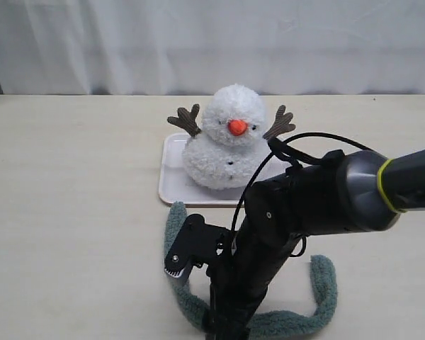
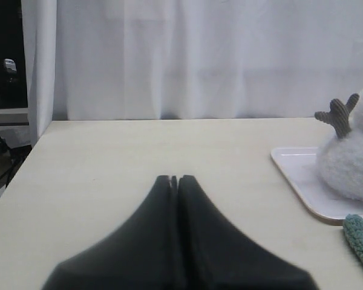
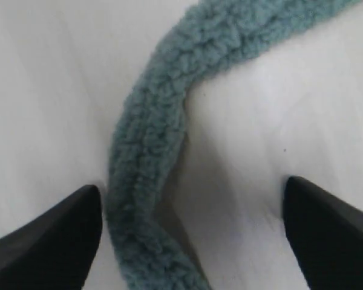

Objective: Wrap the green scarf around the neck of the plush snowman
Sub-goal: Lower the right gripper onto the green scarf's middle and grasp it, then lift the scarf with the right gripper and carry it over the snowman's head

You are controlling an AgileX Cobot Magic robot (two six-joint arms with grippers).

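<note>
The plush snowman sits upright on a white tray at the back middle of the table, its neck bare. The green scarf lies flat in a U shape on the table in front of the tray. My right gripper reaches across and hangs open just over the scarf's front stretch. In the right wrist view the scarf runs between the spread fingers of the right gripper, close to one finger. My left gripper is shut on nothing, well above the bare table left of the tray.
A white curtain hangs behind the table's back edge. The right arm covers the table's front middle and part of the scarf. In the left wrist view the snowman and one scarf end show at the edge.
</note>
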